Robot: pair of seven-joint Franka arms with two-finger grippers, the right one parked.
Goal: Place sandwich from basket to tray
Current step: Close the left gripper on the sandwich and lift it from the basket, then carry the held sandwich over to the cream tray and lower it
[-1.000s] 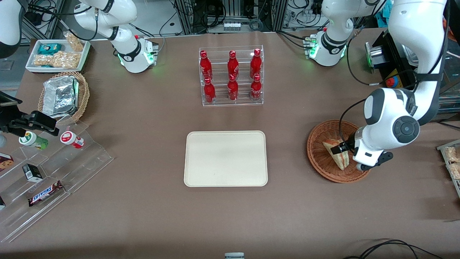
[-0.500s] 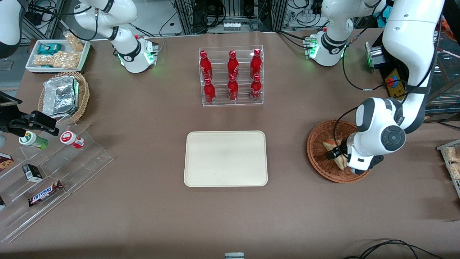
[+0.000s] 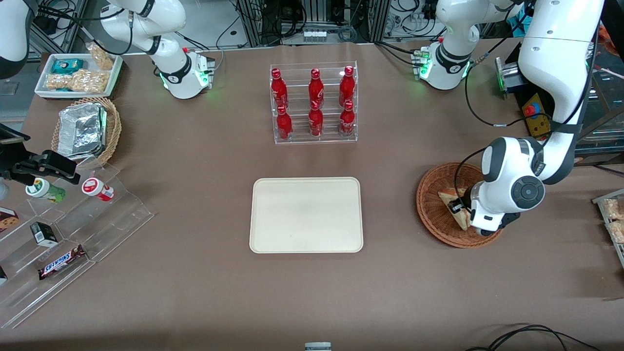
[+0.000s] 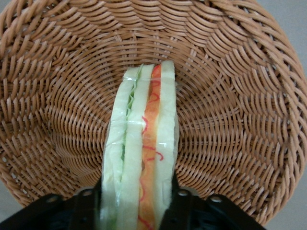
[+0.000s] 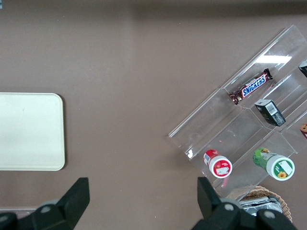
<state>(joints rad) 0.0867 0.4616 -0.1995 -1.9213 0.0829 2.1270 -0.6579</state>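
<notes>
The sandwich point(image 3: 449, 200), a clear-wrapped white-bread wedge with orange and pale green layers, stands on edge in the round reddish-brown wicker basket point(image 3: 431, 209) toward the working arm's end of the table. My left gripper point(image 3: 458, 207) is down in the basket. In the left wrist view its black fingers point(image 4: 181, 203) press against both bread faces of the sandwich point(image 4: 144, 153), with the basket's weave point(image 4: 240, 120) all around. The gripper point(image 4: 136, 213) is shut on the sandwich. The cream-beige tray point(image 3: 306, 214) lies bare at the table's middle and also shows in the right wrist view point(image 5: 29, 132).
A clear rack of red bottles point(image 3: 314, 105) stands farther from the front camera than the tray. A stepped acrylic display point(image 3: 78, 229) with snacks, a tan basket with a foil container point(image 3: 85, 129) and a white snack tray point(image 3: 78, 73) lie toward the parked arm's end.
The left arm has come down over the basket, and the gripper has settled around the sandwich. The sandwich stays in the basket.
</notes>
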